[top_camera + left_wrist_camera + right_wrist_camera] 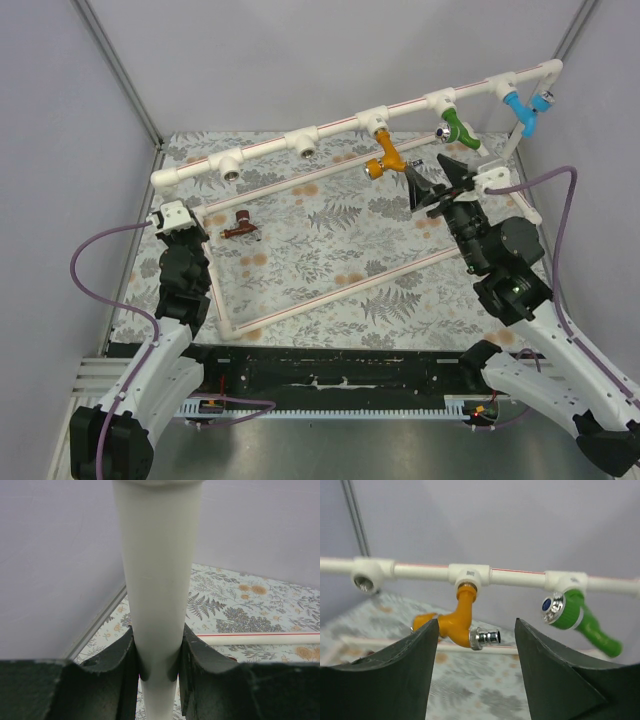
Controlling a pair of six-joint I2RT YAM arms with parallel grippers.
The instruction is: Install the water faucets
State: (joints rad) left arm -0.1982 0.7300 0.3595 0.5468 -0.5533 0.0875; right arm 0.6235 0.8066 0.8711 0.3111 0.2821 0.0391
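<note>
The top camera is looking steeply down from above and behind the arm bases, covering the whole table. The left wrist camera is sitting close against an upright pipe, facing across the table. The right wrist camera is facing the top rail at close range. The orange tap is also appearing in the top view at 1 o'clock.

Setting: enclosed robot test cell, lab type. Plain pale wall panels on metal posts stand left, right and far around a fern-print tabletop.
</note>
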